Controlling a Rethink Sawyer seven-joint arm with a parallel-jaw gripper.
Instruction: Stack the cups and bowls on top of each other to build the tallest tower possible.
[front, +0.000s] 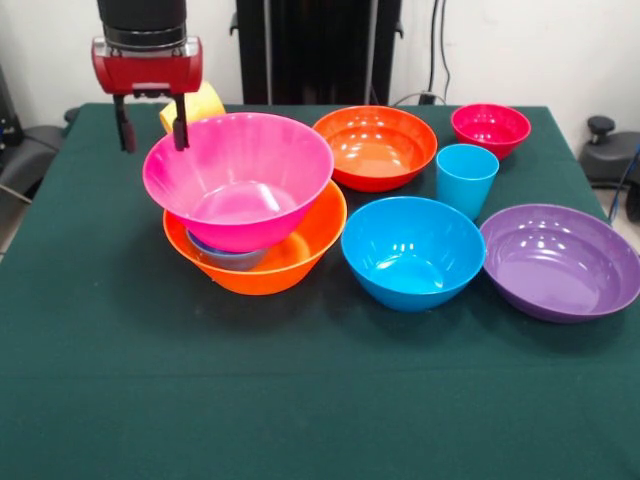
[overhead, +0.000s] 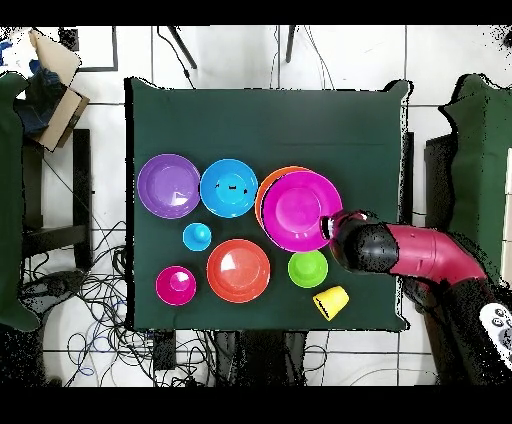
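Right at the pink bowl's (front: 238, 178) far rim, the gripper (front: 152, 128) hangs with its two dark fingers (front: 180, 125) spread apart and nothing between them, one finger tip just about over the rim, the other outside it. That pink bowl sits tilted inside the big orange bowl (front: 262, 262), with something small and bluish peeking out under it, so that's the tower so far. Behind the pink bowl a bit of the yellow cup (front: 205, 103) shows, lying on its side in the overhead view. Next to the pink bowl on the other side from the gripper is the red-orange bowl (front: 375, 146), and in front of that the blue bowl (front: 412, 250). Further out from the pink bowl you get the light blue cup (front: 466, 178) standing upright, the magenta bowl (front: 490, 129) and the purple bowl (front: 561, 260). Overhead also shows a green bowl (overhead: 308, 268) just beside the pink one. All on the green tablecloth (front: 300, 400).
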